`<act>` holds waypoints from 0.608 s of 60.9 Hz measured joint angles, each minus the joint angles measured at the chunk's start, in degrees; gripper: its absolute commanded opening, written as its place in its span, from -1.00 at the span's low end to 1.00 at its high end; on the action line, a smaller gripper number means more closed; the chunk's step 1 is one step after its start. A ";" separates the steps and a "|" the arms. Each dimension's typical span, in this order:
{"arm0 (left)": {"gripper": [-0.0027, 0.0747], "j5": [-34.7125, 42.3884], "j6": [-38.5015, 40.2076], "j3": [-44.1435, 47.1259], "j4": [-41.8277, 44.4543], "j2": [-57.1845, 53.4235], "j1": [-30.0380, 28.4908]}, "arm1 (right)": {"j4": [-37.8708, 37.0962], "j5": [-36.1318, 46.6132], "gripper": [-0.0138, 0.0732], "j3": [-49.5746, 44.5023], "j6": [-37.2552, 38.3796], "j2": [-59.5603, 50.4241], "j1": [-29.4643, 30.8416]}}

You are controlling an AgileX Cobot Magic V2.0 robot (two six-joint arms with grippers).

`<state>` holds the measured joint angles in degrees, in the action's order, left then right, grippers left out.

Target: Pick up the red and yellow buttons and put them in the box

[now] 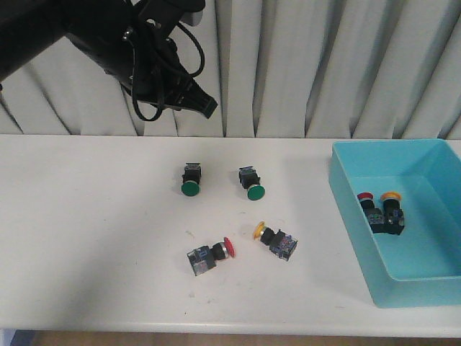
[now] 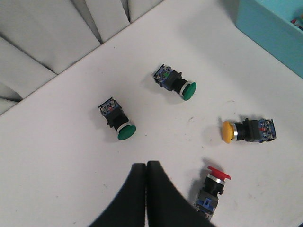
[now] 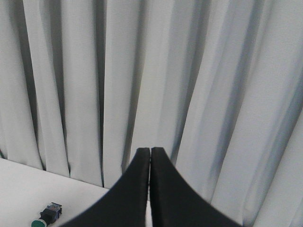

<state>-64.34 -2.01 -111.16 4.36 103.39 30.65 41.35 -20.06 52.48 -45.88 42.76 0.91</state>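
Observation:
A red button [image 1: 213, 254] and a yellow button [image 1: 276, 239] lie on their sides on the white table, near its middle front. Another red button [image 1: 368, 205] and another yellow button [image 1: 392, 207] rest inside the turquoise box [image 1: 418, 292] at the right. My left gripper [image 1: 207, 107] hangs shut and empty high above the table's back left. In its wrist view the fingertips [image 2: 146, 164] sit pressed together, with the red button [image 2: 214, 185] just beside them and the yellow button [image 2: 247, 131] farther off. My right gripper [image 3: 150, 149] is shut, empty, and faces the curtain.
Two green-capped switches [image 1: 190, 179] [image 1: 251, 183] lie behind the red and yellow ones. A pleated grey curtain [image 1: 324, 65] closes off the back of the table. A corner of the box [image 2: 270, 28] shows in the left wrist view, and one green switch [image 3: 47, 215] in the right.

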 measured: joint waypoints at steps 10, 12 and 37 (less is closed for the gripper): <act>-0.95 0.00 0.00 0.00 0.00 0.00 0.00 | 0.00 0.00 -0.70 0.00 0.00 0.00 0.00; -0.95 0.00 0.00 0.00 0.00 0.00 0.00 | 0.00 0.00 -0.70 0.00 0.00 0.00 0.00; -0.95 1.99 0.00 0.38 6.62 -2.14 0.00 | 0.00 0.00 -0.70 0.00 0.00 0.00 0.00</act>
<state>-62.35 -2.01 -110.78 10.98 101.25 30.65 41.35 -20.06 52.48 -45.88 42.76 0.91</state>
